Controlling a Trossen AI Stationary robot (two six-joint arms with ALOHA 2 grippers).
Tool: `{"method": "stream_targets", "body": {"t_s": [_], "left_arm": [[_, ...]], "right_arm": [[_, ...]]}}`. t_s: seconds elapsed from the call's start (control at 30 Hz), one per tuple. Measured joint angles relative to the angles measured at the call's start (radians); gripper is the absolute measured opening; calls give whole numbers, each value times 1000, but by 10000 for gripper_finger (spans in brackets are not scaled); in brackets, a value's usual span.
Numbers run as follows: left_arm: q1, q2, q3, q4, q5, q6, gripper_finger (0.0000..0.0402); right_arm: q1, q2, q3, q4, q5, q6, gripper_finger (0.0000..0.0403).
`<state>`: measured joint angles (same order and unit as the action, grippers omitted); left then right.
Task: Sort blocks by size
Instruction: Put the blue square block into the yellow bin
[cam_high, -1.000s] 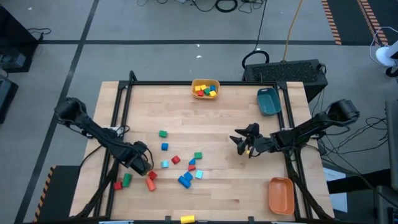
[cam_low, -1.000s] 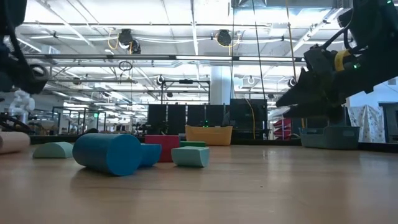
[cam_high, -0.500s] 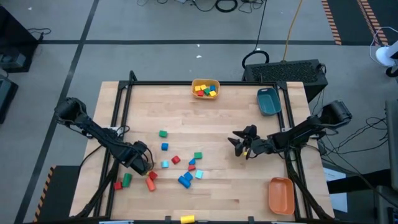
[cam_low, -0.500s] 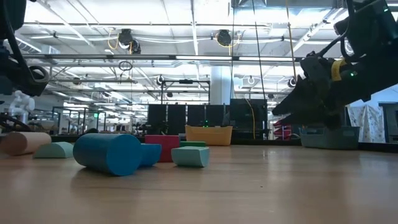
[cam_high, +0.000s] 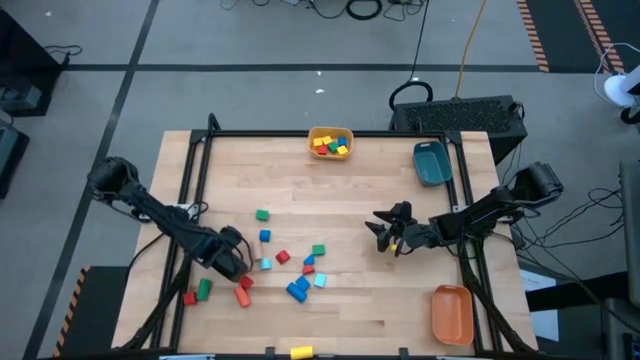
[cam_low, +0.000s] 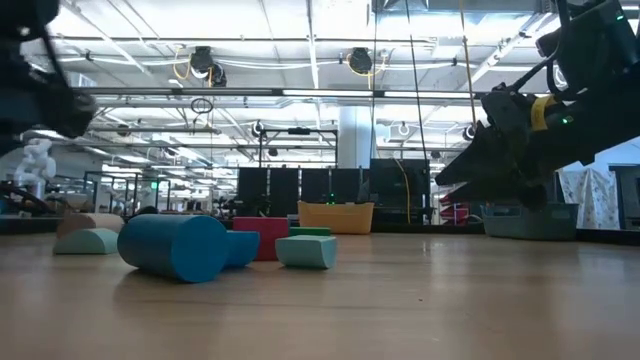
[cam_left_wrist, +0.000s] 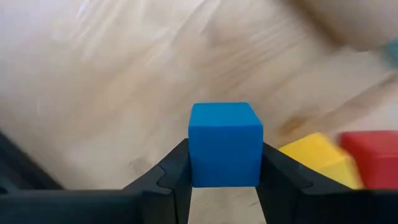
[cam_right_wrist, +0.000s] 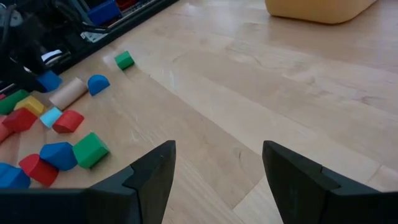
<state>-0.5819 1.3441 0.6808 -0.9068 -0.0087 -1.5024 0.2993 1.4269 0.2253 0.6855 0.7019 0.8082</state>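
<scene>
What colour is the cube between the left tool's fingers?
Blue; the cube shows best in the left wrist view.

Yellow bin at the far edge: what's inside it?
The yellow bin holds several small blocks: yellow, red, some green and blue. Any blocks underneath that pile are covered, so no exact count.

A big blue cylinder (cam_low: 172, 246) lies on the desk (cam_low: 400, 300). A red block (cam_low: 262, 237) sits behind it. The right gripper (cam_low: 450, 172) hovers above.
</scene>
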Motion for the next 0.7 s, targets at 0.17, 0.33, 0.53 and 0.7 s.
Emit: {"method": "stream_targets", "body": {"t_s": [0.17, 0.33, 0.53, 0.7], "left_arm": [[77, 0, 44, 0, -72, 123, 137], [209, 0, 65, 10, -121, 291, 137], [395, 0, 66, 110, -128, 526, 137], [530, 0, 67, 260, -126, 700, 137]], "right_arm": [[0, 0, 0, 0, 0, 0, 228], [0, 0, 0, 0, 0, 0, 228], [11, 0, 0, 0, 0, 1, 228], [11, 0, 0, 0, 0, 5, 228]]}}
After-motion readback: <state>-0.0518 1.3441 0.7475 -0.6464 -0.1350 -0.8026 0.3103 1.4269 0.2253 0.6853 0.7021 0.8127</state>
